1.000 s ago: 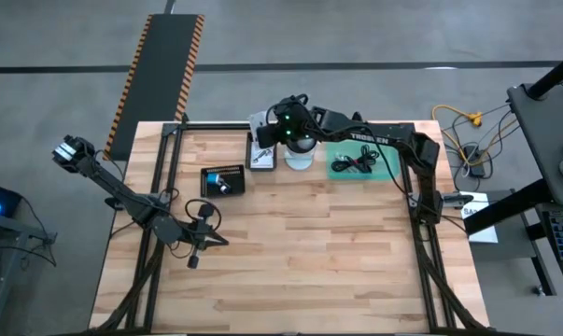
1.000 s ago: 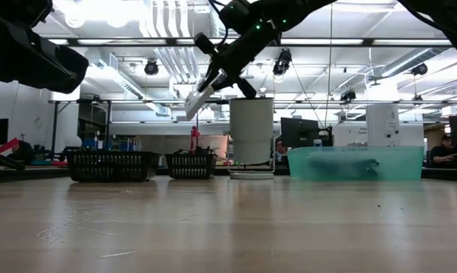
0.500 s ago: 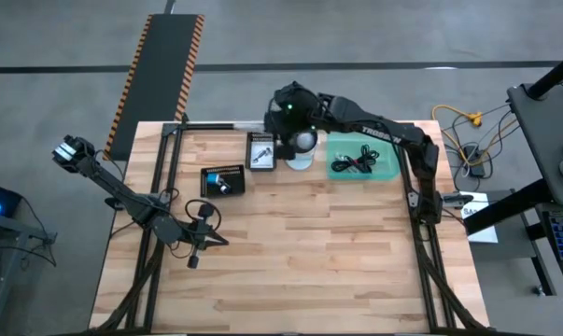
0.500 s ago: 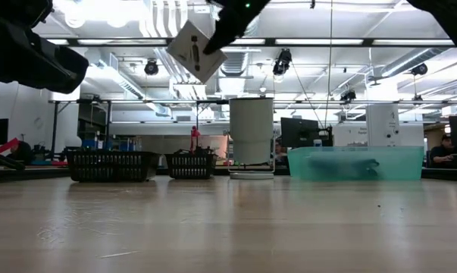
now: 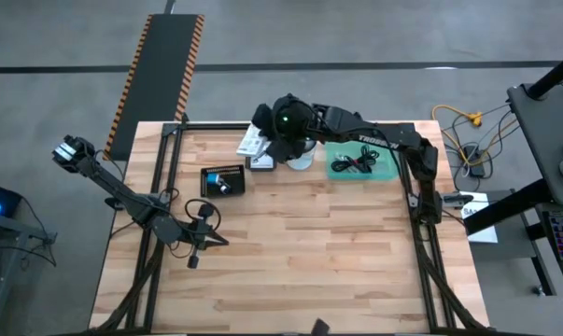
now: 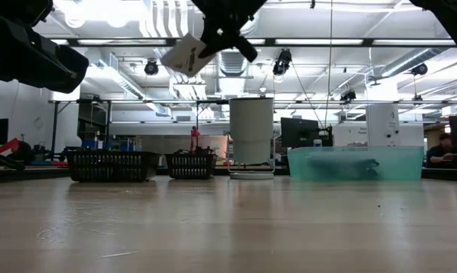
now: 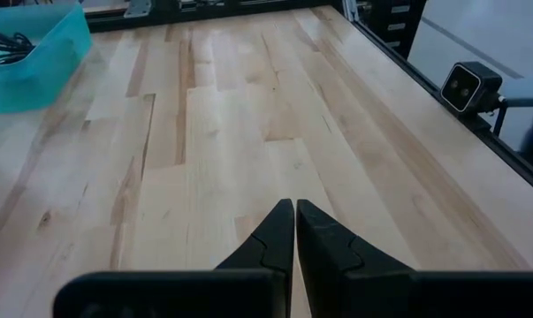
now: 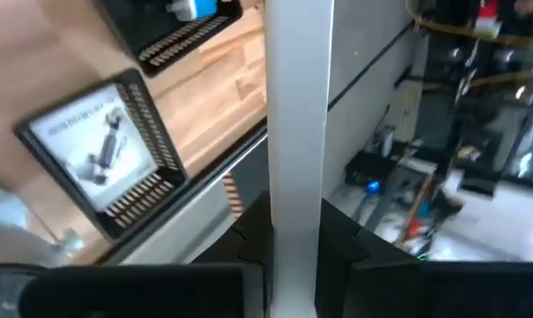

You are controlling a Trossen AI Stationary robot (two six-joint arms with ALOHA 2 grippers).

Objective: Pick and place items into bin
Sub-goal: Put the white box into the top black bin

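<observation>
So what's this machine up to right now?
The right gripper is holding a flat white packet in the air above the far side of the wooden table, close to a white cup. A teal bin beside the cup already has black cables in it. Two black baskets stand on the table. The left gripper is shut and waits low over the near left part of the table.

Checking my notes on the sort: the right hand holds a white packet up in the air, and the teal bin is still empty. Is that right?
Not quite. The right hand does hold a white packet in the air, as the low view shows, but the teal bin is not empty: the high view shows black cables lying in it.
</observation>
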